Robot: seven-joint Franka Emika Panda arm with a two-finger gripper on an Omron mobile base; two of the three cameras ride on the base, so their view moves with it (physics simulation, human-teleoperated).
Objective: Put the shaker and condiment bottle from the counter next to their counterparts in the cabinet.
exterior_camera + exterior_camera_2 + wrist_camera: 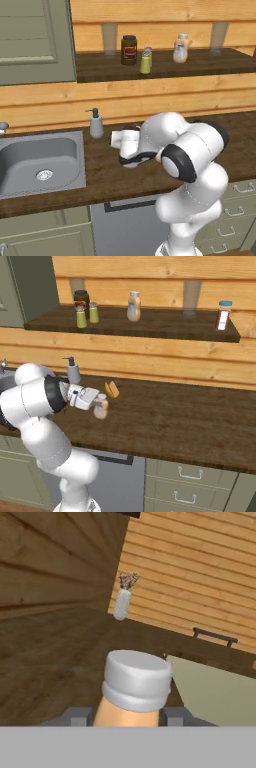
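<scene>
End effector (100,406) fingers flanking condiment bottle (101,407), counter (175,416)

1. No readable text anywhere in these views.
2. The dark brown jar (129,50) on the cabinet shelf (200,65) carries a red label, but no letters come through.
3. The blue-capped bottle (223,315) at the shelf's right end has a label too small to read.
</scene>
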